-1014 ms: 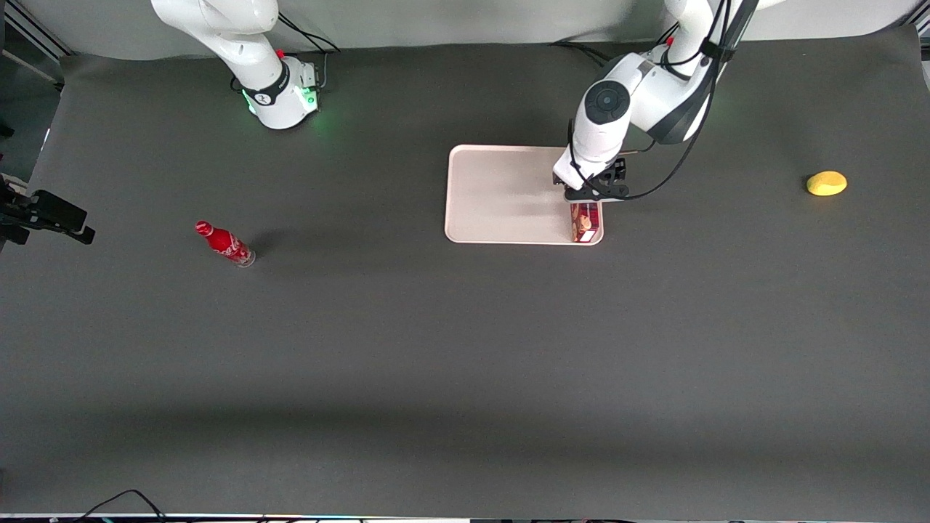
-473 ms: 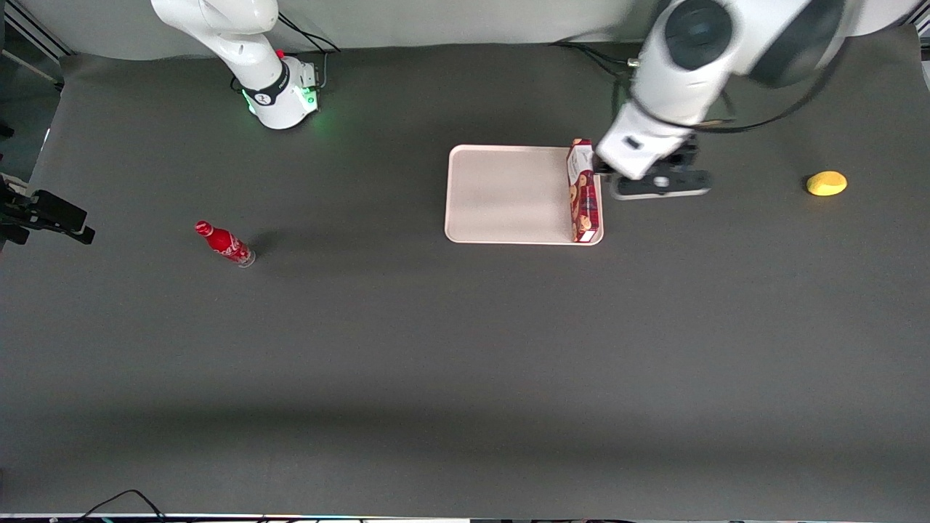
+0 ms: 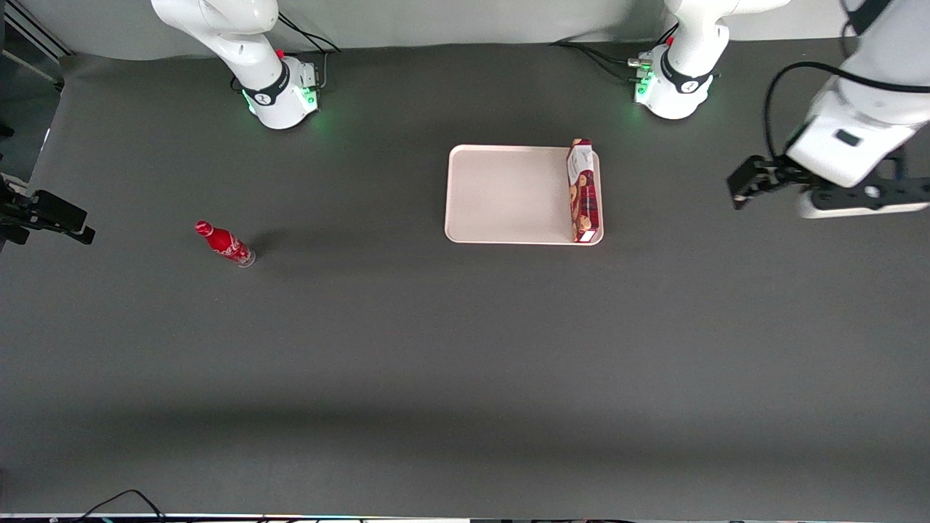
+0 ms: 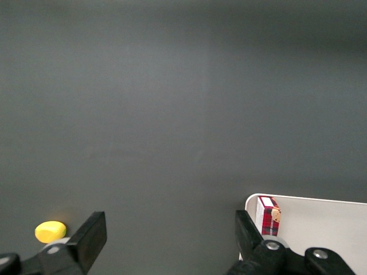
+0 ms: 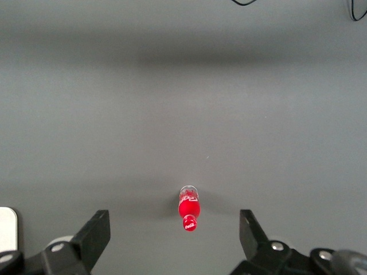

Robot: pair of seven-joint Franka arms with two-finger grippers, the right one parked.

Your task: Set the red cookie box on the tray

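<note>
Already the red cookie box [image 3: 584, 192] rests inside the tray [image 3: 501, 192], along its rim. Spread wide and empty, the gripper [image 4: 171, 236] hangs well clear toward the working arm's end; any retreat should stay high.

A robotics lab is indicated: two arm bases [image 3: 280, 98] are bolted to a dark-covered tabletop [image 3: 436, 363], with cables trailing.

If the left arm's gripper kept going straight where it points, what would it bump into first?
Probably just the bare table. The gripper is open and empty, pointing down between the yellow object and the tray holding the red cookie box.
</note>
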